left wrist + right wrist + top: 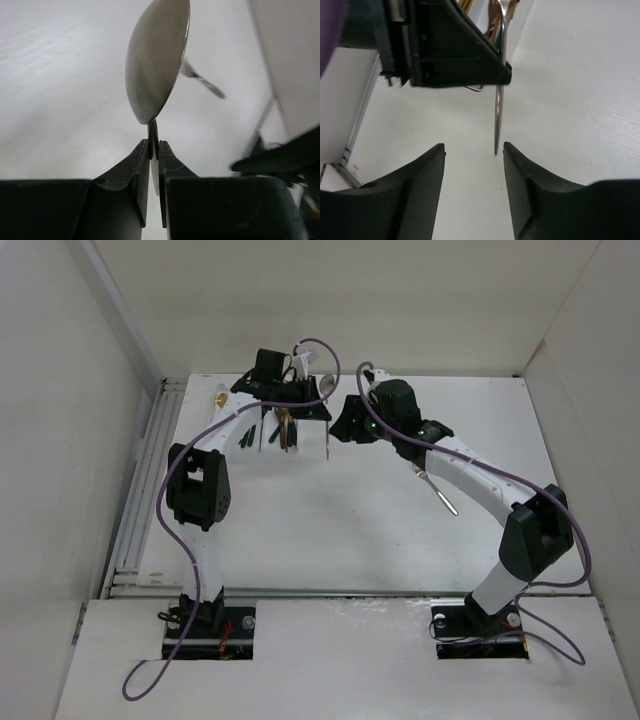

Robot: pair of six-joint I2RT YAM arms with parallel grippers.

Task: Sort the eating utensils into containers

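My left gripper (318,412) (154,142) is shut on a silver spoon (157,55), bowl away from the camera, held over the table just right of the white tray (305,438). The tray holds several utensils with dark green handles (246,436) and copper ones (288,430). My right gripper (345,425) (474,147) is open and empty just right of the left one. In the right wrist view the left gripper (455,55) shows with the spoon's thin handle (498,115) hanging down, its end close to my right fingertip (512,152). A silver utensil (440,492) (202,82) lies on the table.
White walls stand close on the left, back and right. A slotted metal rail (140,510) runs along the table's left edge. Purple cables (330,350) loop above both arms. The right arm's links (470,475) stretch over the loose silver utensil.
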